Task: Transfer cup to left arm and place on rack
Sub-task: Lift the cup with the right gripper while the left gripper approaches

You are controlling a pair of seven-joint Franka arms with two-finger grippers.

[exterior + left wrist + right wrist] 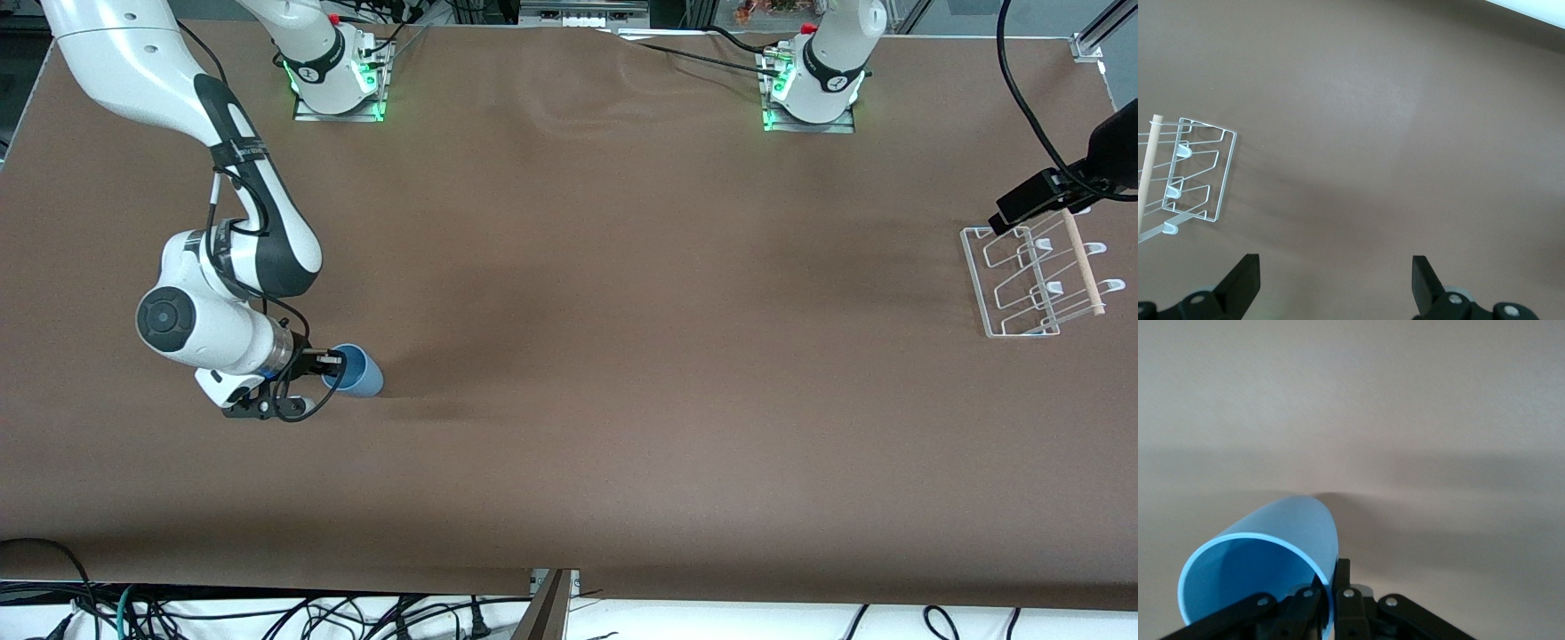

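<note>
Right gripper [331, 362] was low at the right arm's end of the table [569, 356], fingers pinched shut on the rim of the cup [358, 372]: one finger inside the mouth, one outside on the wall. In the right wrist view the cup [1265, 570] was tilted, open mouth toward the wrist camera, light-blue wall clamped between the fingertips [1338, 587] at the rim. Front view showed the cup leaning, mouth toward the gripper, base pointing toward the left arm's end; couldn't tell whether the base touched the table.

Left gripper [1335, 283] was waiting in the air at the left arm's end, jaws spread wide, nothing between them. It hung over bare table just beside the rack [1198, 173].

Rack [1036, 280] stood at the left arm's end, well apart from the cup, wooden rod [1083, 260] lying across the top, nothing hung on the pegs
</note>
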